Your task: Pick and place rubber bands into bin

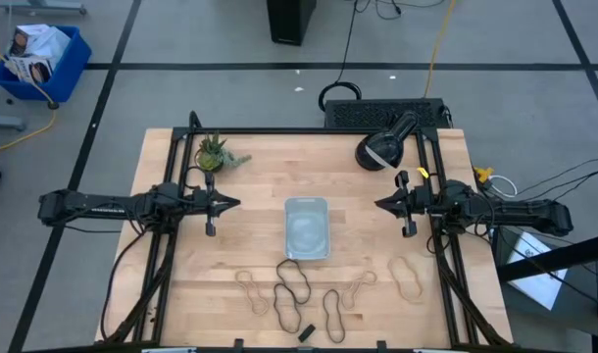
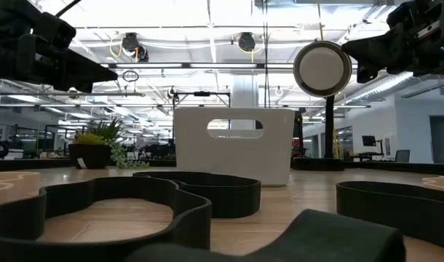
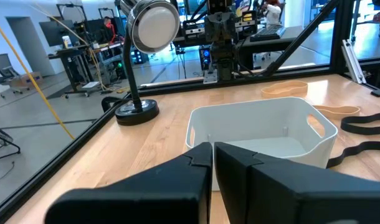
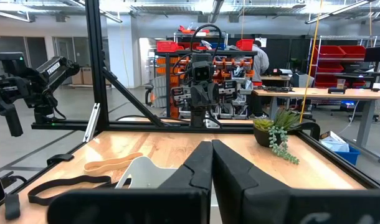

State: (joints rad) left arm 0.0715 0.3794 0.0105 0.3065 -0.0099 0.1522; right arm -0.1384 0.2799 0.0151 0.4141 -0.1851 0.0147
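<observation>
White plastic marks the bin (image 1: 307, 228), which stands in the middle of the tabletop (image 1: 260, 176), between my two arms, and I see nothing inside it yet. The rubber bands (image 1: 292, 284) lie flat in a loose row on the near part of the wood, just in front of the bin: tan ones (image 1: 408, 276) more to the sides, black ones (image 1: 333, 316) in the centre, most twisted like a figure eight. A small black block (image 1: 305, 332) sits at the near edge among them.

My left tool (image 1: 228, 203) hangs above the wood on the left of the bin, with its fingers pressed together. My right tool (image 1: 384, 204) mirrors it on the right, also closed and holding nothing. I think both wait at this height so that either one can reach the row without crossing the bin.

A desk lamp (image 1: 380, 147) and a small potted plant (image 1: 214, 153) stand at the far side, well apart from the bands. No band is picked up yet, so the work is at its beginning.
</observation>
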